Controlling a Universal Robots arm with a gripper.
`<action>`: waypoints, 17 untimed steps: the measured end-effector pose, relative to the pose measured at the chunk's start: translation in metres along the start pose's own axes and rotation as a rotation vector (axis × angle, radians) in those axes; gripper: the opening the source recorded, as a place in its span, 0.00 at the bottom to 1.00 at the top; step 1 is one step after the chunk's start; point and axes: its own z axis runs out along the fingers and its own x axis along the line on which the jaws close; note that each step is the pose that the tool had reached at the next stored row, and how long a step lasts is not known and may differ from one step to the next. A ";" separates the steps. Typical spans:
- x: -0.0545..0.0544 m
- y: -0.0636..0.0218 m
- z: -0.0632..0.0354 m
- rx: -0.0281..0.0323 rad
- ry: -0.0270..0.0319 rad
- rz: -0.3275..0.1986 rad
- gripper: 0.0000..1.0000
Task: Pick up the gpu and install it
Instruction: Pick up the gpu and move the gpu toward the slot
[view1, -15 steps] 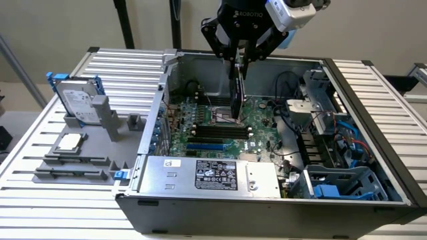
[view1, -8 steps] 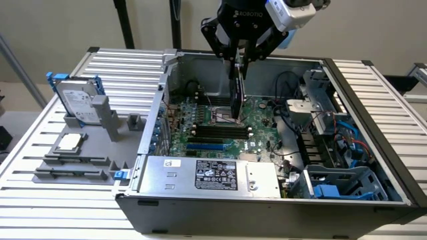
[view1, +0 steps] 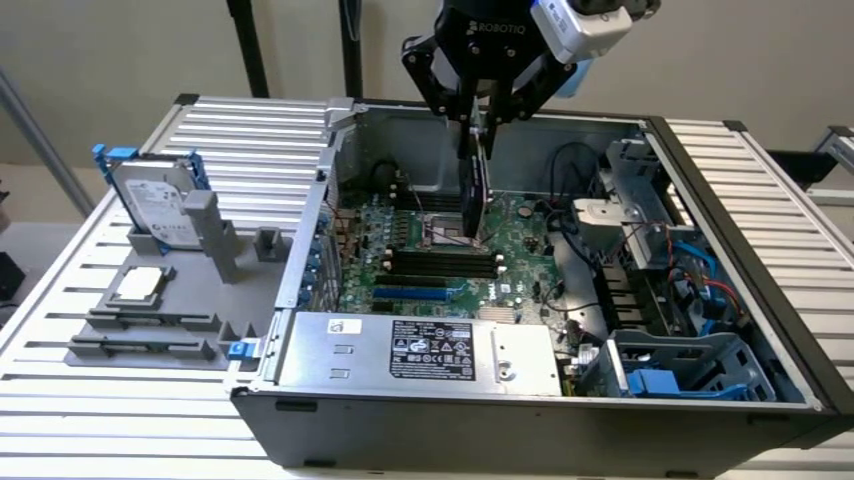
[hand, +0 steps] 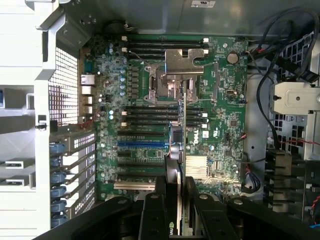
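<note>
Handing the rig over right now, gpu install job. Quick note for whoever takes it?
Gripper: jaws shut on the gpu, gripping its upper end.
Gpu: hangs on edge, long side pointing down, inside the open case, over the motherboard near the CPU socket.
Done: card is picked up and is over the board.
Left: card is not seated in any slot. Whether its lower end touches the board cannot be told.
</note>
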 end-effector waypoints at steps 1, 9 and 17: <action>0.000 0.0000 0.0001 -0.0002 -0.0001 -0.011 0.26; 0.000 0.0000 0.0023 -0.0009 0.0004 -0.153 0.26; 0.000 0.0000 0.0067 -0.0021 0.0016 -0.299 0.26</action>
